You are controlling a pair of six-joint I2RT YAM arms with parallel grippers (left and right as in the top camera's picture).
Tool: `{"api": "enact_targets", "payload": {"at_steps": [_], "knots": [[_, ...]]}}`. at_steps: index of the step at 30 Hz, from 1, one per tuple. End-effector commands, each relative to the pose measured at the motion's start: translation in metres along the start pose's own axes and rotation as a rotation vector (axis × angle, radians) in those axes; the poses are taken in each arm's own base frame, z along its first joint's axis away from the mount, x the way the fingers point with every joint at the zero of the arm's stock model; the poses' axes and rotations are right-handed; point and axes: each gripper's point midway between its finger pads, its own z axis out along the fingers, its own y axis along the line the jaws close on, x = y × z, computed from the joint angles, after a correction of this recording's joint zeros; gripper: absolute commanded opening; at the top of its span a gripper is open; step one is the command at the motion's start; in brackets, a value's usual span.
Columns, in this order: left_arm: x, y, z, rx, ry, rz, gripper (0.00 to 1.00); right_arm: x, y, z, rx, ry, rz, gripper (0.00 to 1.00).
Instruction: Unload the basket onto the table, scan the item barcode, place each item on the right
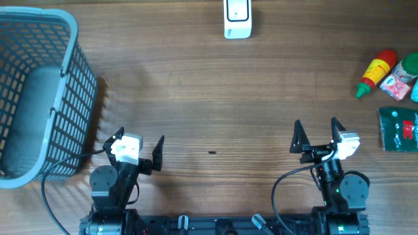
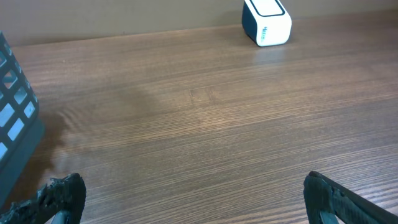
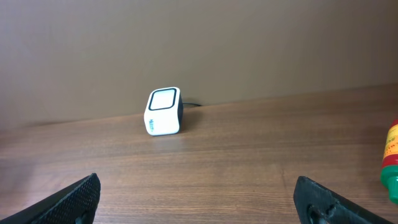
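Left gripper [image 1: 140,136]: jaws stand wide apart with nothing between them. It sits low in the overhead frame, left of centre. In the left wrist view the gripper [image 2: 193,190] shows only bare brown wood-grain table [image 2: 205,124] between its two black fingertips [image 2: 62,194].

Right gripper [image 1: 316,124]: jaws also spread fully, holding nothing. It sits low in the overhead frame, right of centre. In the right wrist view the gripper [image 3: 199,199] has its black fingertips [image 3: 78,199] at the bottom corners, with the table [image 3: 217,162] between them.

White box-shaped barcode scanner with dark sides [image 1: 237,18]: top centre of the overhead frame, standing on the table [image 1: 209,98], well apart from both my grippers. It appears at the upper right of the left wrist view [image 2: 266,22] and at centre left of the right wrist view [image 3: 164,111].

Items to scan lie at the right edge of the overhead frame:
- red-and-yellow squeeze bottle with green cap [image 1: 376,72], lying tilted; also partly visible at the right edge of the right wrist view [image 3: 392,158].
- red-and-white container with green lid [image 1: 400,79], just beside the bottle.
- dark green flat packet [image 1: 398,129], below those two, nearest my right gripper but not touching it.

Barcodes are too small to make out.

Grey plastic lattice basket [image 1: 81,98]: upper left of the overhead frame, near my left gripper; one corner shows at the left edge of the left wrist view [image 2: 15,124].
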Motion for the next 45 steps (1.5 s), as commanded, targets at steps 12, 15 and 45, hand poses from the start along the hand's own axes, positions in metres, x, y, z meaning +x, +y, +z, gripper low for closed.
{"api": "enact_targets", "payload": {"at_steps": [12, 15, 45], "knots": [[-0.001, -0.003, 0.000, 0.014, -0.008, 0.018, 1.00, -0.003, -0.002, -0.001, 0.012, -0.013, -0.021, 1.00], [-0.001, -0.002, -0.001, 0.012, -0.013, 0.018, 1.00, -0.003, -0.002, -0.001, 0.012, -0.013, -0.021, 1.00], [-0.035, 0.040, -0.011, -0.227, -0.255, -0.141, 1.00, -0.003, -0.002, -0.001, 0.012, -0.013, -0.021, 1.00]]}}
